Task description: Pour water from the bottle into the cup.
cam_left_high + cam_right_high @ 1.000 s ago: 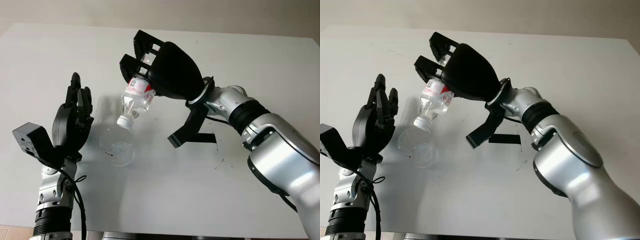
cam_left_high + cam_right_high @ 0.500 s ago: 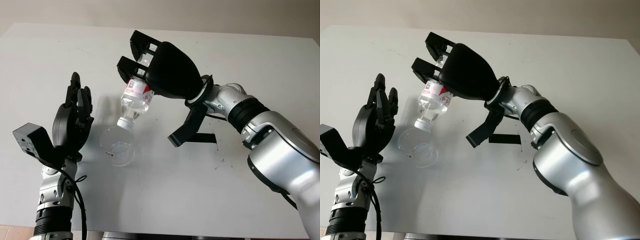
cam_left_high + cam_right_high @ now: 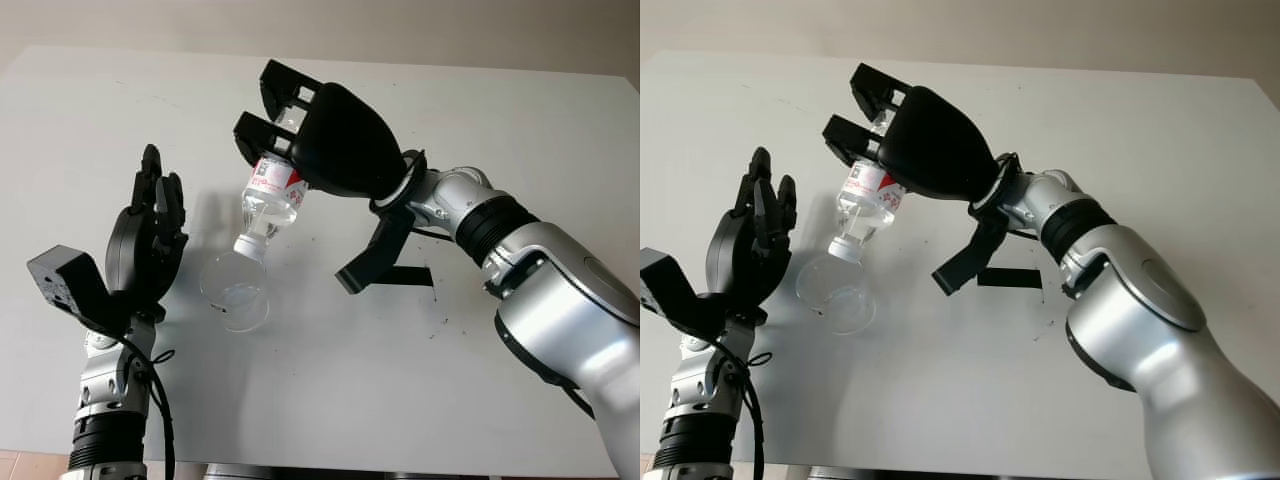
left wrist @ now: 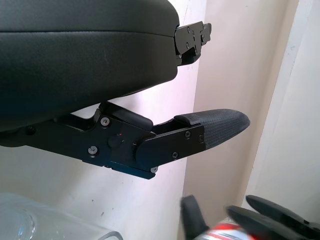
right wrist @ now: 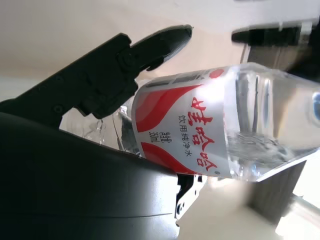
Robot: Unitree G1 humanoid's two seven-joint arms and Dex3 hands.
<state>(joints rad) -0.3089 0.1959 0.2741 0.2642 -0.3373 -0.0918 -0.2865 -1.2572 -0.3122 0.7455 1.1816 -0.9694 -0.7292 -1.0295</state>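
Two hands appear above a white bench (image 3: 330, 400). The right hand (image 3: 330, 140) has its fingers wrapped round the bottle (image 3: 272, 195), which is tipped steeply, mouth downward, directly over the clear cup (image 3: 235, 291) standing on the bench. The left hand (image 3: 150, 235) is open and roughly level just beside the cup, holding nothing. Judged from the tilt and the mouth's position over the rim, pouring is in progress or about to start; whether water is flowing, and how much the cup holds, cannot be told. Righting the bottle and setting it down are not yet done. The bench is pale, matte and plain, with a small black object (image 3: 405, 276) near the right forearm; a beige wall lies beyond its far edge.
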